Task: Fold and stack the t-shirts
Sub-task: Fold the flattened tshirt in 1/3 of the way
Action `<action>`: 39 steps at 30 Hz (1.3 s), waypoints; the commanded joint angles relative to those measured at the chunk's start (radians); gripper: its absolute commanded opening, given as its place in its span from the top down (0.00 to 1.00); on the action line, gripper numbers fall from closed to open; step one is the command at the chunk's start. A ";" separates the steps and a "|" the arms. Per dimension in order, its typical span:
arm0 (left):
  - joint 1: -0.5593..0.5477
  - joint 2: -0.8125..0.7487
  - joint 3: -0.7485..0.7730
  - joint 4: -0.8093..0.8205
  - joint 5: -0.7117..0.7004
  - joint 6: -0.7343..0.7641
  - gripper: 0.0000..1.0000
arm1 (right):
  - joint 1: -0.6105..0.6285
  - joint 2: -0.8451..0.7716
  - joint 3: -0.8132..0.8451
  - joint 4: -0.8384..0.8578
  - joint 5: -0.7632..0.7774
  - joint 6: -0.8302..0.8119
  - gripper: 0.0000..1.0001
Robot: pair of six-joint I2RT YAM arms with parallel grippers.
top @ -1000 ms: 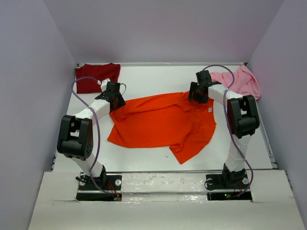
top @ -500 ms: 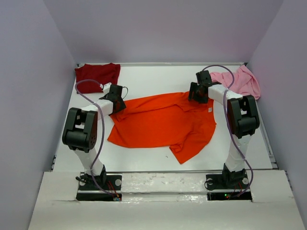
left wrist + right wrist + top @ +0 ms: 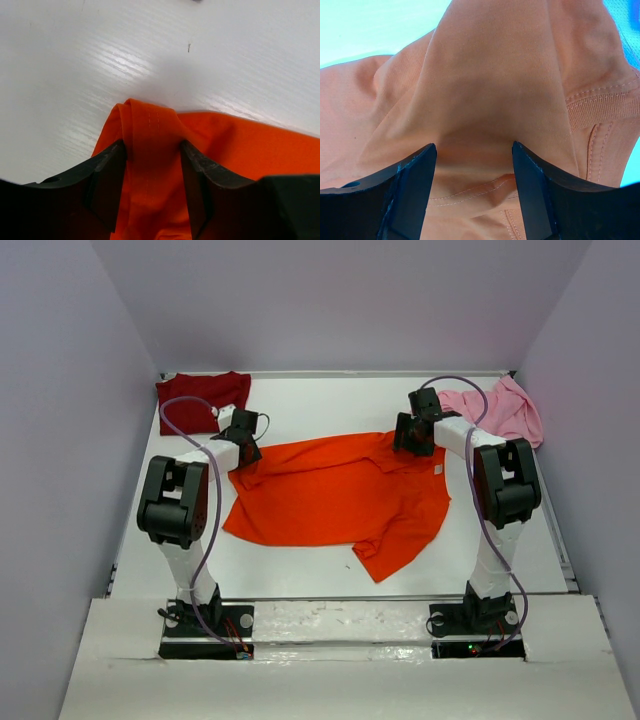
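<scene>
The bright orange t-shirt lies spread and creased in the middle of the table. My left gripper is closing on its far left corner; in the left wrist view a folded orange hem lies between the gripper's black fingers, low over the table. My right gripper is part open around the shirt's far edge near the collar; in the right wrist view bunched cloth rises between the gripper's fingers. The maroon t-shirt lies at the back left. The pink t-shirt lies crumpled at the back right.
The white table is boxed in by lilac walls at the back and both sides. A purple cable loops over each arm. The arms' bases stand at the near edge.
My left gripper has lowered to the orange shirt's corner. The left elbow has swung up. The right arm has not moved.
</scene>
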 commanded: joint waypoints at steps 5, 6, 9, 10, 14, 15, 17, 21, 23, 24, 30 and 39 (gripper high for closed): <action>0.009 0.003 0.113 -0.046 -0.072 0.046 0.41 | 0.001 -0.019 -0.011 0.032 0.008 -0.016 0.33; 0.010 0.004 0.118 -0.047 -0.078 0.052 0.41 | 0.001 -0.019 -0.011 0.032 0.010 -0.016 0.33; 0.021 0.032 0.144 -0.063 -0.084 0.066 0.43 | 0.001 -0.021 -0.009 0.032 0.010 -0.017 0.33; 0.024 0.038 0.147 -0.064 -0.081 0.067 0.45 | 0.001 -0.021 -0.009 0.032 0.013 -0.017 0.33; 0.036 0.053 0.139 -0.050 -0.057 0.063 0.60 | 0.001 -0.025 -0.012 0.032 0.019 -0.021 0.33; 0.039 0.061 0.142 -0.050 -0.057 0.066 0.65 | 0.001 -0.025 -0.011 0.032 0.019 -0.021 0.33; 0.042 0.079 0.154 -0.053 -0.049 0.075 0.71 | 0.001 -0.028 -0.012 0.032 0.021 -0.022 0.33; 0.053 0.087 0.158 -0.061 -0.029 0.075 0.80 | 0.001 -0.031 -0.009 0.031 0.024 -0.025 0.33; 0.056 0.089 0.158 -0.060 -0.017 0.081 0.87 | 0.001 -0.034 -0.011 0.031 0.022 -0.024 0.33; 0.058 0.092 0.159 -0.060 -0.012 0.084 0.98 | 0.001 -0.034 -0.011 0.031 0.022 -0.024 0.33; 0.073 0.125 0.222 -0.093 -0.003 0.112 1.00 | 0.001 -0.027 -0.014 0.018 0.015 -0.025 0.33; 0.105 0.210 0.394 -0.161 0.022 0.162 1.00 | 0.001 -0.033 -0.027 0.012 0.030 -0.027 0.33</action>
